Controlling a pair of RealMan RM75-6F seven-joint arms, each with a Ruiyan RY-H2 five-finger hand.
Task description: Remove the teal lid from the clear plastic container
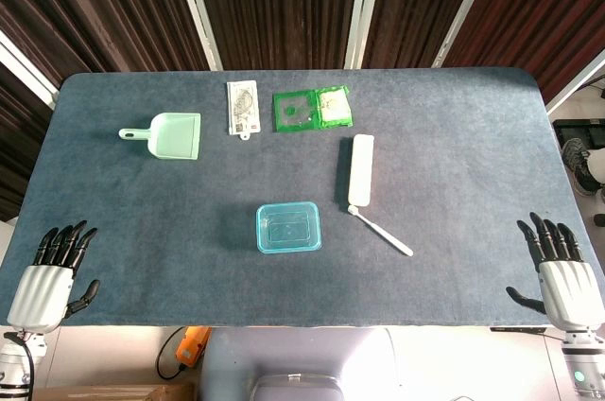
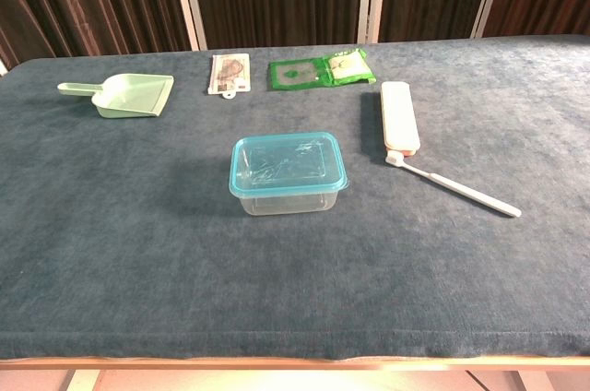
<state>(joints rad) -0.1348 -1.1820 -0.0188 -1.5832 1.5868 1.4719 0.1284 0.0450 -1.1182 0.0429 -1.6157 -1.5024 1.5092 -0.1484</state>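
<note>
Left hand (image 1: 49, 273) is raised above the near left corner of the table, fingers extended and slightly spread, holding nothing; visible in head view only. Right hand (image 1: 565, 273) is hovering above the near right corner, fingers likewise extended and apart, gripping nothing. Both hands are held in the air well apart from the clear rectangular plastic container (image 2: 288, 195), which is standing near the middle of the dark blue cloth-covered table (image 2: 138, 253) with the teal translucent lid (image 2: 287, 163) sitting flat on its rim. Just right of the container, a white toothbrush (image 2: 461, 188) is lying diagonally, its head touching or nearly touching the near end of a white oblong case (image 2: 399, 115). Along the far side, a pale green plastic dustpan (image 2: 129, 94) is lying at left, then a small printed packet (image 2: 230, 72), then a green foil packet (image 2: 318, 69).
</note>
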